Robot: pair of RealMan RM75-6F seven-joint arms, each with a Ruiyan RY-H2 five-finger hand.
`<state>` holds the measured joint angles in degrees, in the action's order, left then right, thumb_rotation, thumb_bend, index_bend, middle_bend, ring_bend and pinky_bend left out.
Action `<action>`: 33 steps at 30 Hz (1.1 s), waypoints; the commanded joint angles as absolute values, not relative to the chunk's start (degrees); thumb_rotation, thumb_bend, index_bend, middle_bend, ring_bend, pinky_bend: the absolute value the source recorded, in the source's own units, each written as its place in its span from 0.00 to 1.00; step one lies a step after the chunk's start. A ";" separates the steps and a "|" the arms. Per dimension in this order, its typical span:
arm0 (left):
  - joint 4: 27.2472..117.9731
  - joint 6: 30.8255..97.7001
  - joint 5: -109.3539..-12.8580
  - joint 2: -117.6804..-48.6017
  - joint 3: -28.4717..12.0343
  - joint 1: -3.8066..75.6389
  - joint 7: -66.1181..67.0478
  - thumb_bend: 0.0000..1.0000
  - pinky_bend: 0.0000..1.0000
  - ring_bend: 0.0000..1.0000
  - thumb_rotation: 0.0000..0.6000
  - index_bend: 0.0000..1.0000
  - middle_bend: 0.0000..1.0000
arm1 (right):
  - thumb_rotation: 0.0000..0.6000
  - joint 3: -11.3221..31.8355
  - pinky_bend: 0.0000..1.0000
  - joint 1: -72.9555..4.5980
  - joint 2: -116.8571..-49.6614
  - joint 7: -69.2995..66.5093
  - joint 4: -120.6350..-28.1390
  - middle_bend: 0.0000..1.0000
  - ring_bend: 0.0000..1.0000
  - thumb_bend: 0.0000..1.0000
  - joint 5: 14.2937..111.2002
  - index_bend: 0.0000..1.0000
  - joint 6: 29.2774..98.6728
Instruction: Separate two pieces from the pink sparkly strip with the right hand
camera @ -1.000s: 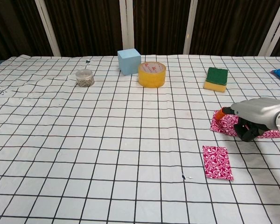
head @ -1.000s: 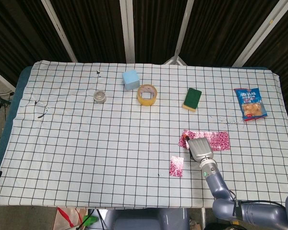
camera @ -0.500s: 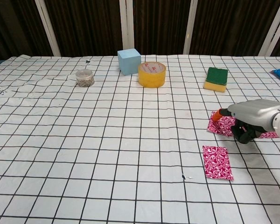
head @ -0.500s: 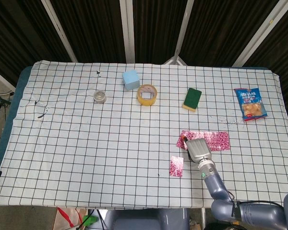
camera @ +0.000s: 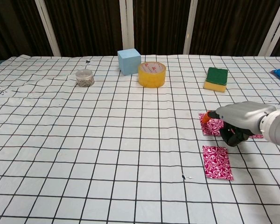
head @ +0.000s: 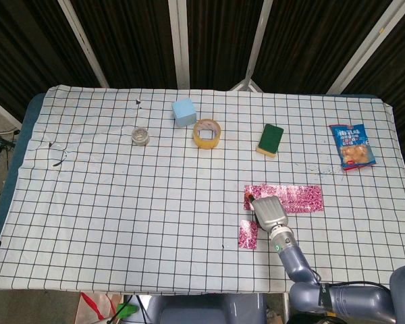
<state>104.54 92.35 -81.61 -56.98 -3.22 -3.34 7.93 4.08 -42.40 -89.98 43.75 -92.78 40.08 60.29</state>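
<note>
Second piece in hand — right hand (camera: 235, 122) on the strip's (head: 298, 198) left end, grip unclear, first piece (camera: 217, 162) just below — next, a clean pull-off.

No writing can be read in either view. The blue snack bag (head: 352, 146) carries print that is too small to make out, and the yellow tape roll (camera: 151, 74) has red marks on its upper rim that are too blurred to read.
</note>
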 commanded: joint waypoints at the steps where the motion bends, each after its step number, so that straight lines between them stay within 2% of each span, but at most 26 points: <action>1: 104.53 92.33 -81.65 -56.98 -3.20 -3.32 7.90 0.32 0.10 0.00 1.00 0.16 0.00 | 1.00 4.16 0.54 -42.59 -90.28 43.90 -92.69 0.82 0.72 0.78 39.94 0.17 60.34; 15: 104.52 92.25 -81.71 -56.97 -3.17 -3.28 7.87 0.32 0.10 0.00 1.00 0.16 0.00 | 1.00 4.95 0.54 -43.15 -90.09 43.97 -95.30 0.82 0.72 0.78 41.69 0.17 62.16; 23: 104.49 92.21 -81.44 -56.99 -3.27 -3.25 7.96 0.32 0.10 0.00 1.00 0.16 0.00 | 1.00 5.47 0.54 -42.45 -87.52 43.59 -97.34 0.82 0.72 0.78 41.57 0.17 64.13; 33: 104.78 92.55 -81.61 -57.24 -3.22 -3.34 8.78 0.32 0.10 0.00 1.00 0.16 0.00 | 1.00 3.88 0.54 -41.70 -86.71 42.13 -95.84 0.82 0.72 0.78 40.59 0.17 61.79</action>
